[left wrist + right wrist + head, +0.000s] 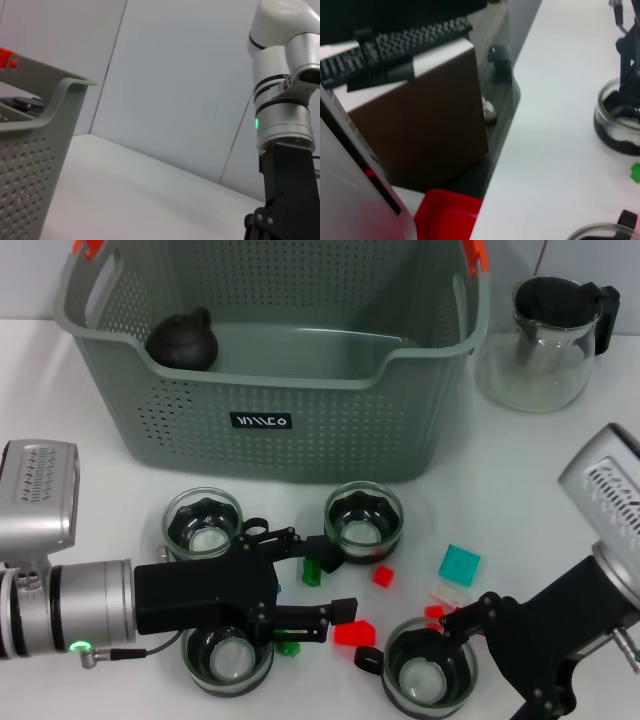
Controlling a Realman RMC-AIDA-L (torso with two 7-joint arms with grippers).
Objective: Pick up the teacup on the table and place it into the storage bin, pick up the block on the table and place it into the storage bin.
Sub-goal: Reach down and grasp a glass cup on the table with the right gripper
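Hovering low at seven o'clock, the left gripper has its fingers spread apart around the small green block, nothing clamped. At five o'clock, the right gripper crowds a teacup; finger state, open. The storage bin waits at twelve. Risk, I'd say: closing off-center could flick the block into the neighbouring teacup.

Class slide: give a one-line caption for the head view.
Left gripper open among four teacups and small blocks before the storage bin; right gripper beside the near-right teacup.
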